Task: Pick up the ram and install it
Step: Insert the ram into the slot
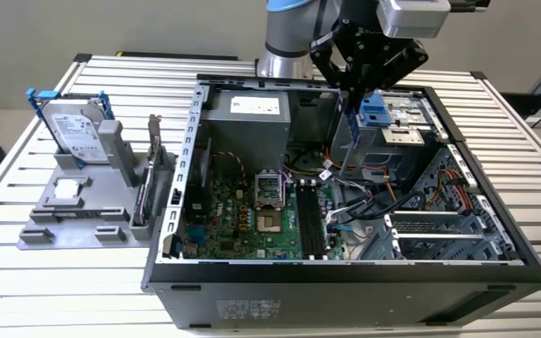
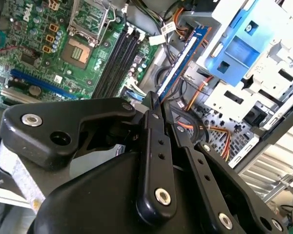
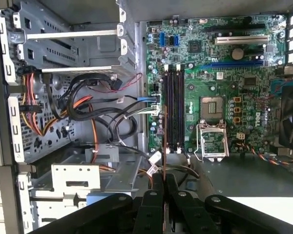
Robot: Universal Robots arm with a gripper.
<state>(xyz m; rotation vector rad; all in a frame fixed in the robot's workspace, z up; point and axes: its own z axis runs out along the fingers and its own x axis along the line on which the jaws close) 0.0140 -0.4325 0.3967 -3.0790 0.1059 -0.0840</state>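
My gripper [image 1: 353, 90] hangs over the back right part of the open computer case [image 1: 172, 211], shut on the ram [image 1: 353, 116]. The ram is a narrow blue stick that points down into the case, above the cables. In the second wrist view it runs out from between the fingers [image 2: 154, 109] as a blue strip with a white edge [image 2: 181, 58]. In the first wrist view I see it edge-on as a thin line [image 3: 165, 146], beside the black memory slots [image 3: 173, 107]. The same slots [image 1: 313, 222] lie on the green motherboard [image 1: 242, 218], forward of the gripper.
A grey stand [image 1: 73, 211] at the exterior view's left holds a silver hard drive with blue rails [image 1: 73, 130] and an upright card with a bracket [image 1: 153, 155]. Inside the case are a power supply [image 1: 251, 113], loose cables [image 1: 365, 204] and metal drive cages [image 1: 439, 232].
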